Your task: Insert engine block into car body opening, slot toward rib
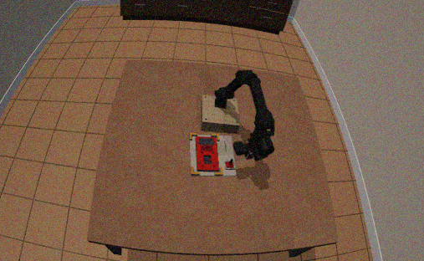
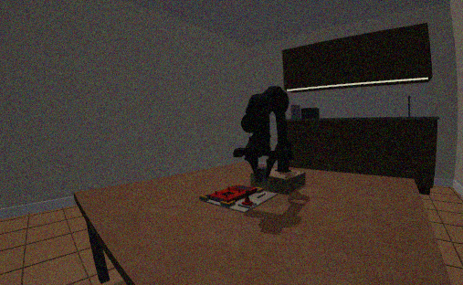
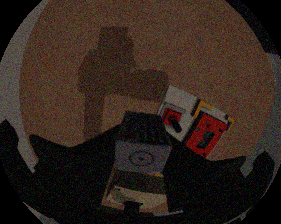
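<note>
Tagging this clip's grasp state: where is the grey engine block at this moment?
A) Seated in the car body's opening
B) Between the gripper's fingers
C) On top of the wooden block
B: the wrist view shows the engine block between the gripper's dark fingers, apart from the red car body.

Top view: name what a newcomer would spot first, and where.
The bright red car body draws the eye, lying on a pale board with yellow corners. Next comes the black arm, arching from the wooden block to the board's right.
</note>
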Robot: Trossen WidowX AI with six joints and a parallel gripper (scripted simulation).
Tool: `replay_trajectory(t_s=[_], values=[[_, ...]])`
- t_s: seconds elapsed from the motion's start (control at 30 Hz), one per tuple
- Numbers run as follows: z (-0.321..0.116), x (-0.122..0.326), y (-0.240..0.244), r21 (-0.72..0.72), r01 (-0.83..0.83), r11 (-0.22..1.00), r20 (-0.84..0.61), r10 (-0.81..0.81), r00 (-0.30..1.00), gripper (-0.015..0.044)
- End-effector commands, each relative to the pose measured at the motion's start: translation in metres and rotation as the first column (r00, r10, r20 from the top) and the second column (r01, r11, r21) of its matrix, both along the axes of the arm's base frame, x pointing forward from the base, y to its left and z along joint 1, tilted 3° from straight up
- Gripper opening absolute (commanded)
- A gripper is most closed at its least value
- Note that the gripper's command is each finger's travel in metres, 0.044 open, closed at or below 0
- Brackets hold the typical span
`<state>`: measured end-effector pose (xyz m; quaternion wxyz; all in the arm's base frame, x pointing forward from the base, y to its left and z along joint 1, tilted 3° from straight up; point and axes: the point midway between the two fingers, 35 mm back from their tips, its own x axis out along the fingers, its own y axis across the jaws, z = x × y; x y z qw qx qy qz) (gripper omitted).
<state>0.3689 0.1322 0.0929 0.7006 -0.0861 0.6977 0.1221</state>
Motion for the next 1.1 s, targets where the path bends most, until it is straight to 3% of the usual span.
replay_trajectory(t_s=[0.0, 0.7, 1.07], values=[[0.016, 0.0, -0.002, -0.004, -0.003, 1.0, 0.009, 0.003, 1.0, 0.0], [0.0, -0.005, 0.008, 0.01, -0.001, 1.0, 0.05, 0.001, 0.999, 0.0], [-0.004, -0.012, 0.007, 0.094, -0.004, 0.996, 0.321, -0.027, 0.947, 0.0]])
